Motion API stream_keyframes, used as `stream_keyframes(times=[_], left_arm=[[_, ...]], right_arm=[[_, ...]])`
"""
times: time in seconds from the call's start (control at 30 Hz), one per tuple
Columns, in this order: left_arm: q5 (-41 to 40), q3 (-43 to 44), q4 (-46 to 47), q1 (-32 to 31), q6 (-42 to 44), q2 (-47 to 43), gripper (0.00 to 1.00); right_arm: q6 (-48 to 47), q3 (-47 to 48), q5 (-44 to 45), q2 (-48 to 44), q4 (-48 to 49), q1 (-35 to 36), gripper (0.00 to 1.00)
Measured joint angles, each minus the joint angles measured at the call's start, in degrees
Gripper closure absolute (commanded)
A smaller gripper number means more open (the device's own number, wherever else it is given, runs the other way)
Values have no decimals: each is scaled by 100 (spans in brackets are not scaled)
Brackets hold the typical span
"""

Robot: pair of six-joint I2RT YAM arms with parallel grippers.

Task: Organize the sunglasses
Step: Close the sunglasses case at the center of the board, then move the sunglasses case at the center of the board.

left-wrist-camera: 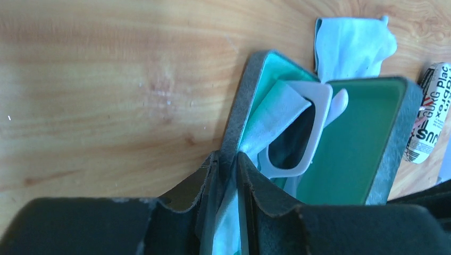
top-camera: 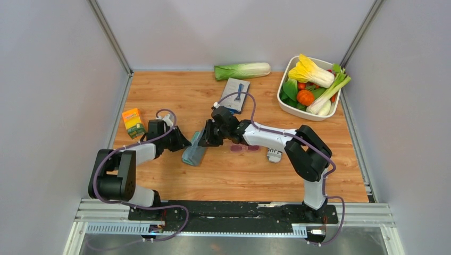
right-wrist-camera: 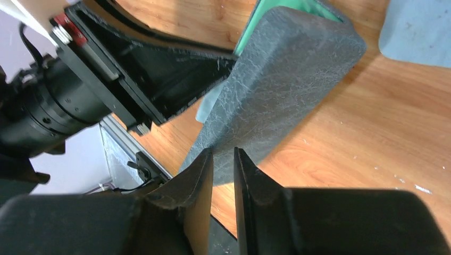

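Our left gripper (left-wrist-camera: 230, 172) pinches the grainy grey oblong case (right-wrist-camera: 287, 79) from nine o'clock; our right gripper (right-wrist-camera: 223, 164) sits nearly closed against it.

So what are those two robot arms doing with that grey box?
They're tidying sunglasses away. The left gripper pinches the edge of the open grey case, which holds a white-framed pair and some cloth. The right gripper sits against the case's outside, nearly closed; I can't tell if it's gripping. The pink sunglasses lie on the table beside the right arm, not in the case.
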Motion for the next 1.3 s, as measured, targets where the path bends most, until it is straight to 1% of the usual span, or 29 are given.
stream_keyframes(times=[0.27,0.43,0.6,0.67,0.73,0.77,0.87,0.9,0.93,1.13,1.3], left_arm=[[31,-264,-111,-15,-122,-352,74],[17,-284,-107,-17,-186,-374,73],[-9,-286,-229,-17,-208,-474,69],[4,-286,-258,-13,-227,-487,67],[24,-286,-271,-11,-249,-487,62],[42,-286,-284,-9,-269,-487,54],[63,-286,-391,44,-304,-544,47],[46,-286,-452,74,-306,-603,43],[52,-286,-535,151,-310,-688,42],[155,-192,-844,667,-319,-1279,36],[315,-166,-903,734,-326,-1443,35]], right_arm=[[-94,514,-4,431,-109,0,77],[-103,527,13,503,-116,-11,77],[-103,525,13,568,-131,-33,76],[-103,525,13,590,-122,-37,76],[-105,527,13,599,-118,-37,76],[-105,529,13,603,-116,-37,75],[-118,573,13,640,-146,-37,74],[-127,605,7,664,-168,-37,73],[-133,651,4,695,-173,-37,72],[-192,859,24,855,-199,-20,68],[-275,872,114,938,-343,2,65]])
